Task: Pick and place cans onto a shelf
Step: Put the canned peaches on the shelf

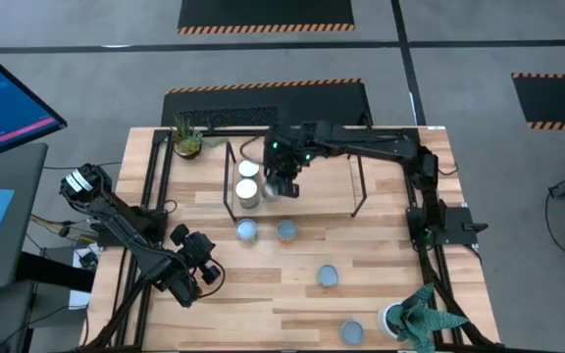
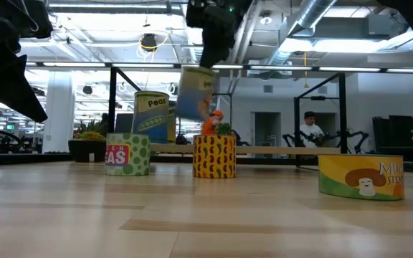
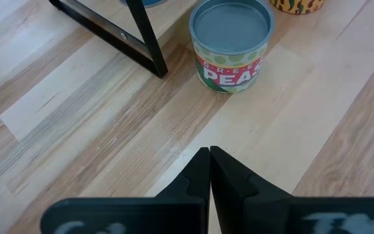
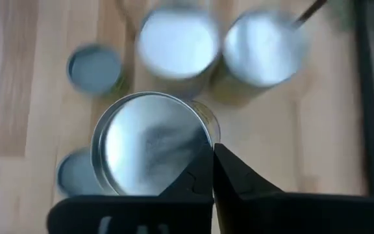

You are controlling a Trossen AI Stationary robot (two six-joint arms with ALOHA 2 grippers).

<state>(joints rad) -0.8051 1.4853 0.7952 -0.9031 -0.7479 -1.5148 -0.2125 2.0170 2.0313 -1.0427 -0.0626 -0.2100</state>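
My right gripper [image 1: 284, 184] is over the left part of the shelf [image 1: 359, 192], shut on a can [image 2: 196, 92] that hangs tilted above the board. Two white-topped cans [image 1: 248, 179] stand on the shelf's left end, right beside it. On the table in front of the shelf stand a green peas can [image 1: 246, 229] and a yellow can [image 1: 286, 229]. Two more cans [image 1: 329, 276] stand toward the near right. My left gripper [image 1: 200, 271] is shut and empty at the near left, pointing toward the peas can [image 3: 231, 45]. My right gripper holds the can by the rim of its silvery top [image 4: 203, 133], at one edge, pinched between the two nearly closed fingers [image 4: 239, 179]. The fingers come from above, pointing down. The can hangs tilted below them [image 2: 196, 92], lifted clear of the shelf board.
Small potted plants stand at the far left corner [image 1: 186, 140] and the near right corner [image 1: 415, 316]. A mushroom can [image 2: 361, 175] stands low on the table's right. The shelf's black leg [image 3: 141, 39] stands close to the peas can. A keyboard [image 1: 226, 118] lies behind the table.
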